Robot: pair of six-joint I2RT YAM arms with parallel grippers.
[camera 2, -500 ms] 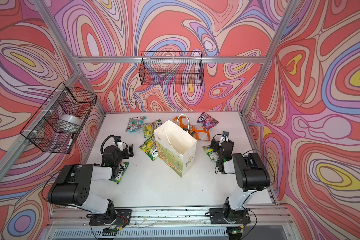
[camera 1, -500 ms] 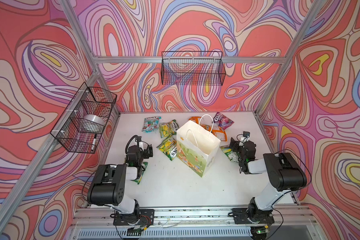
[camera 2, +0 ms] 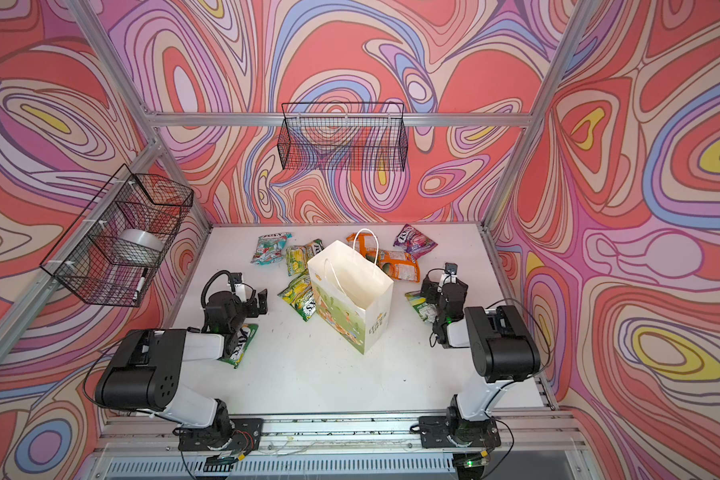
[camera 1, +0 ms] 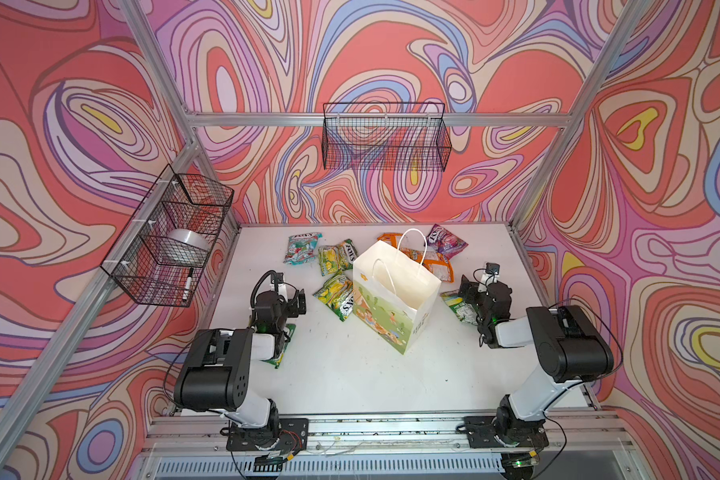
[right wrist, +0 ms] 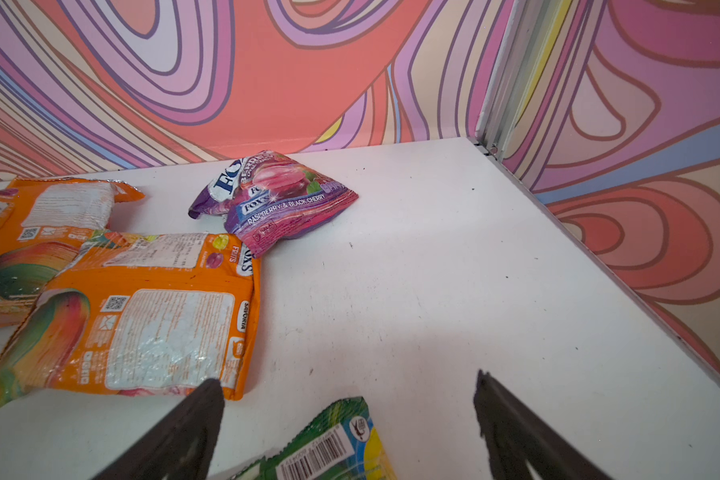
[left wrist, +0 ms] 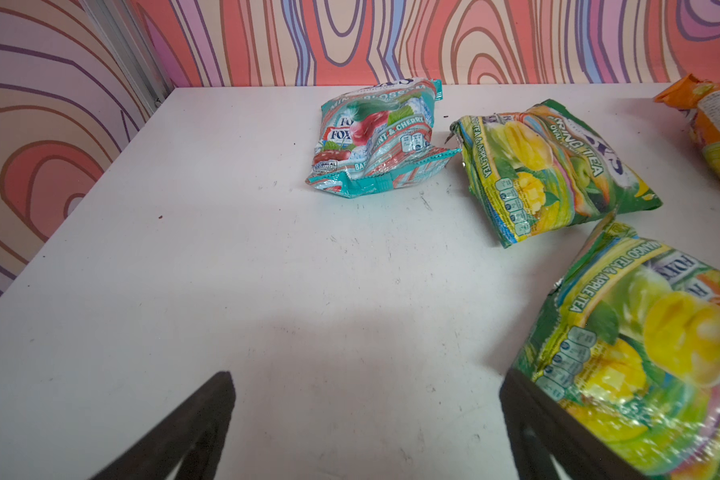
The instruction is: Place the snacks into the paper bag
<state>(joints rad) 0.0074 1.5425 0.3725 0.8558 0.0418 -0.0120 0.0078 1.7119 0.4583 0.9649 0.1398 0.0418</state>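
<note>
The white paper bag (camera 1: 395,299) (camera 2: 350,309) stands upright and open in the middle of the table. The snacks lie flat around it. A red-teal pouch (camera 1: 302,248) (left wrist: 379,141) and two yellow-green pouches (camera 1: 336,257) (left wrist: 649,365) are left of it. Orange pouches (camera 1: 435,266) (right wrist: 142,316) and a purple one (camera 1: 445,241) (right wrist: 283,199) are behind it. My left gripper (camera 1: 294,301) (left wrist: 366,382) hovers open over bare table. A green pouch (camera 2: 242,345) lies under that arm. My right gripper (camera 1: 472,289) (right wrist: 350,382) is open above another green pouch (right wrist: 329,449).
Two black wire baskets hang on the walls, one on the back wall (camera 1: 385,137) and one on the left wall (camera 1: 167,237), which holds a roll of tape and a marker. Aluminium frame posts stand at the table's back corners (right wrist: 495,83).
</note>
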